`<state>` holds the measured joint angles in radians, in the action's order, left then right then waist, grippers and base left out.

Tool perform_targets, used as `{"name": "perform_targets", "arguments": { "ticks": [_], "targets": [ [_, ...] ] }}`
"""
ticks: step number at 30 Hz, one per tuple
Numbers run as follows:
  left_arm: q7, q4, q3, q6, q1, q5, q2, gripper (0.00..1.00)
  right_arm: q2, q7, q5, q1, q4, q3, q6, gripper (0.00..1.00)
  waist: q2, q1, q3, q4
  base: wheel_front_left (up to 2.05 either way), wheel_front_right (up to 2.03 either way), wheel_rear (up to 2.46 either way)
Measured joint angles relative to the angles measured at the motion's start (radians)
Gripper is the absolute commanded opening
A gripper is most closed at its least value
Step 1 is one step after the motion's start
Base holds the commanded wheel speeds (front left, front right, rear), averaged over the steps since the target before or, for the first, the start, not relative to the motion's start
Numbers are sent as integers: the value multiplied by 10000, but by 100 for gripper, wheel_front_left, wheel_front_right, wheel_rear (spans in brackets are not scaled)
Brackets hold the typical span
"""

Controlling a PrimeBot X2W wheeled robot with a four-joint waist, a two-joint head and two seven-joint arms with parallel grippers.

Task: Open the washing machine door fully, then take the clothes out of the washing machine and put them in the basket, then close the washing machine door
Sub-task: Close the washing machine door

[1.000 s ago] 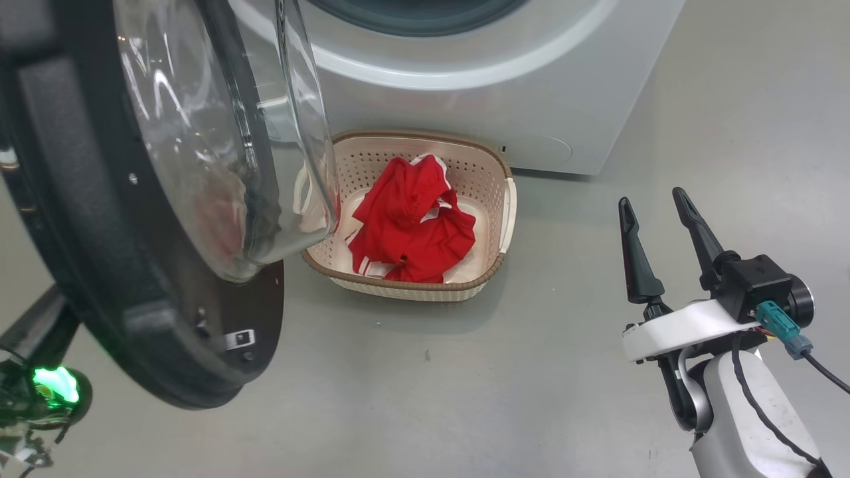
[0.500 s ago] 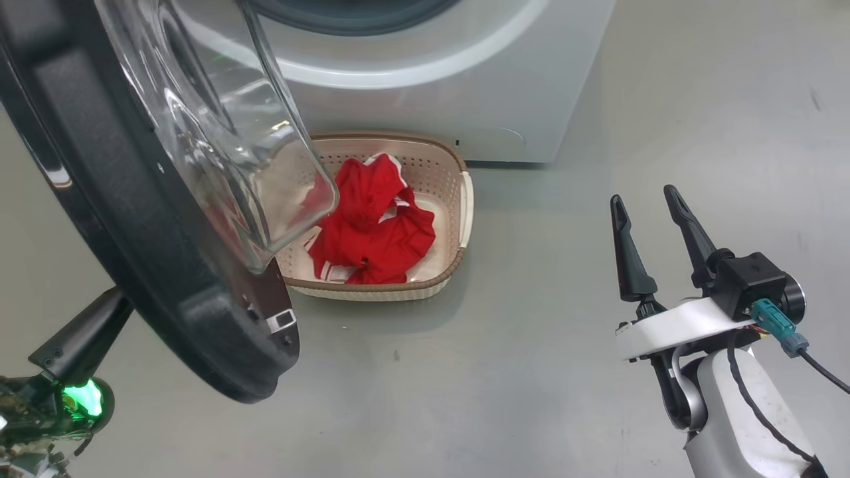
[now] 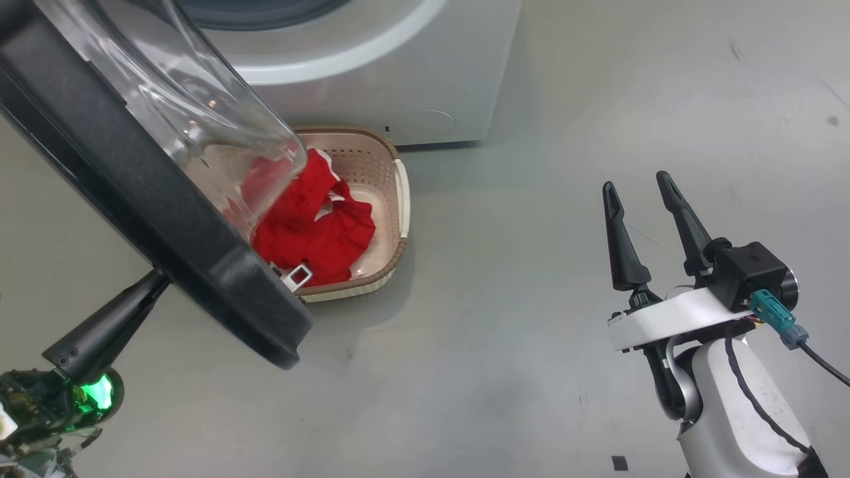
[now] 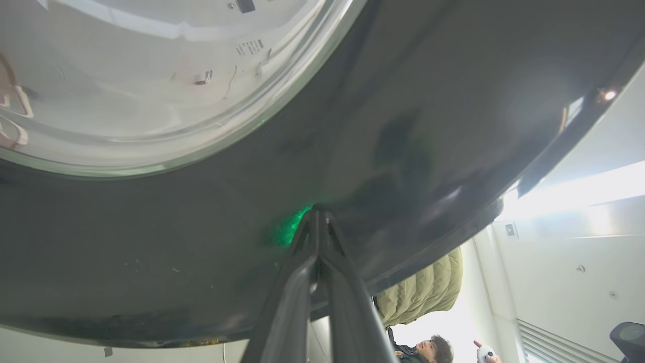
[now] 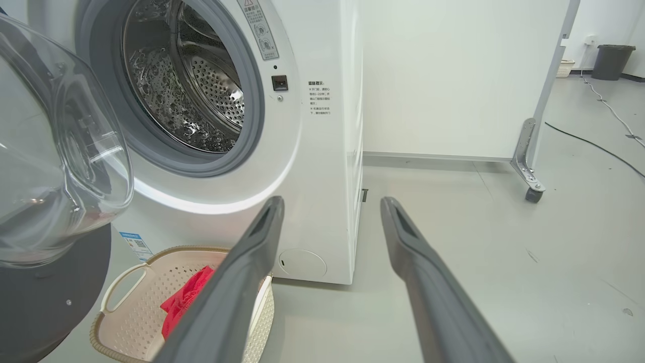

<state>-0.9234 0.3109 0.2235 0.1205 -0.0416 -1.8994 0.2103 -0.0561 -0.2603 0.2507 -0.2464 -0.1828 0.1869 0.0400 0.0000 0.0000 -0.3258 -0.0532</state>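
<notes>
Left of the basket (image 3: pixel 393 199), the washing machine door (image 3: pixel 166 219) (glass bowl bulging) overhangs it, half hiding the clothes (image 3: pixel 312 226) inside. Grey floor (image 3: pixel 498 332) all round; the washing machine (image 3: pixel 372 86) stands behind the basket. The left gripper (image 4: pixel 317 214), closed, touches the door's rim; right of the basket, the right gripper (image 3: pixel 637 184) gapes, its 2 fingers empty.

The soft fabric clothes (image 3: pixel 312 229) are bright red with white trim; the perforated plastic basket (image 3: pixel 364 166) is cream, brown-rimmed.
</notes>
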Motion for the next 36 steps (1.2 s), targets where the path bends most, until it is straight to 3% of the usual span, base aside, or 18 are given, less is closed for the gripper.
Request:
{"name": "perform_targets", "arguments": {
  "ticks": [13,36],
  "targets": [
    [-130,115,-428,-123,-1042,-2,94,0,15,0,581,-303,257,362,-121,100,0,0,-595,-1133,0,0,0],
    [146,-1695,-1283,-1429,-4265,178,196,0,40,0,1275,-875,497,1172,-353,100,0,0,-1536,-2411,0,0,0]
  ]
}}
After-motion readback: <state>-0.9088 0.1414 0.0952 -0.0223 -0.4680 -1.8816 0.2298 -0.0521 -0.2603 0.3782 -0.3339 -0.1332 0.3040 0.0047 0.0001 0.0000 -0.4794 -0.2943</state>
